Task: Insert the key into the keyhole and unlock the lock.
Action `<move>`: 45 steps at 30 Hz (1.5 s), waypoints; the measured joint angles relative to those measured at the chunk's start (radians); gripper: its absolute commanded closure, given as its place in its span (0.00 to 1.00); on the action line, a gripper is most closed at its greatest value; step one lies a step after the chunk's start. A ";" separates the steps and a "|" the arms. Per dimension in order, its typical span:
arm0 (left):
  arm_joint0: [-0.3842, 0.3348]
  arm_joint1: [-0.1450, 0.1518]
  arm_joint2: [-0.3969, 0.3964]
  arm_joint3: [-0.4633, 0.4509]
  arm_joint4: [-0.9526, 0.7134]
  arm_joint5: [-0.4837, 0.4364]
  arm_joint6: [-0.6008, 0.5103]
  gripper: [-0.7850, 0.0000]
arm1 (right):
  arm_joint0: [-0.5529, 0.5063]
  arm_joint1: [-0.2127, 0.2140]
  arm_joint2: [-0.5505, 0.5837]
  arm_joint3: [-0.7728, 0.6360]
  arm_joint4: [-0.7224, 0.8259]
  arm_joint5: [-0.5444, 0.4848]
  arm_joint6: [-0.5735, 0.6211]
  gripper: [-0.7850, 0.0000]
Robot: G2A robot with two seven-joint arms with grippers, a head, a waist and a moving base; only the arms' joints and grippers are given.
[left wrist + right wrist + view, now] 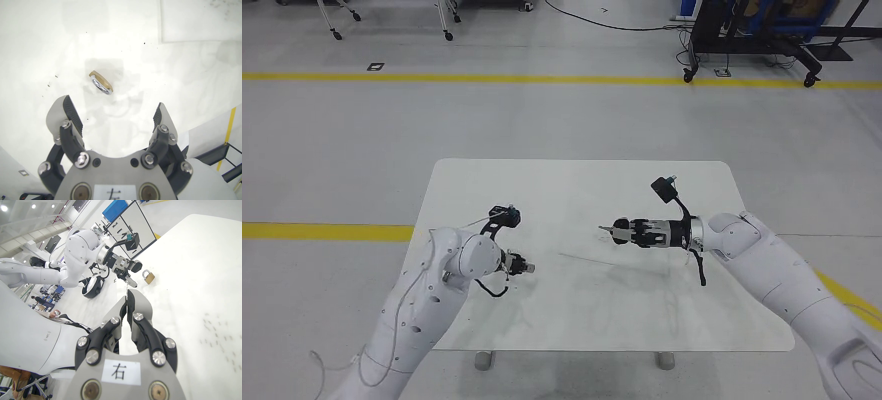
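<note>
Two claws hang above a white, round-cornered counter [582, 190], one to each side. The left claw [113, 103] is over the left half of the counter, towards its near edge, with its jaws spread wide and nothing between them. Just beyond its fingertips a small padlock [101, 84] with a brass-coloured body and a silvery shackle rests on the bare counter, touched by neither claw. Seen from the other arm, the padlock sits just beside the left claw, on its far side, with the shackle closed into the body.

The right claw [127, 293] is near the middle of the counter and points left, towards the left claw and the padlock. Its jaws are pressed together on a thin, silvery key [127, 286] — only a short sliver sticks out past the tips, too small to make out in detail. The key is held clear of the counter and well apart from the padlock; open counter lies between them. Whether the keyhole faces the key cannot be told — it is not visible in the wrist views.
</note>
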 measured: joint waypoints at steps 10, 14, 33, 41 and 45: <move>-0.041 -0.013 0.047 0.063 0.058 0.064 0.011 0.20 | 0.000 0.000 0.000 0.000 0.000 0.000 0.000 1.00; -0.045 -0.015 0.054 0.063 0.091 0.086 0.028 0.39 | 0.000 0.000 0.000 0.000 0.000 0.000 0.000 1.00; -0.088 -0.039 0.100 0.121 0.116 0.107 0.033 1.00 | 0.000 0.000 0.000 0.000 0.000 0.000 0.000 1.00; -0.088 -0.041 0.105 0.114 0.131 0.084 0.019 1.00 | 0.000 0.000 0.000 0.000 0.000 0.000 0.000 1.00; -0.089 -0.044 0.114 0.108 0.144 0.076 0.014 1.00 | 0.000 0.000 0.000 0.000 0.000 0.000 0.000 1.00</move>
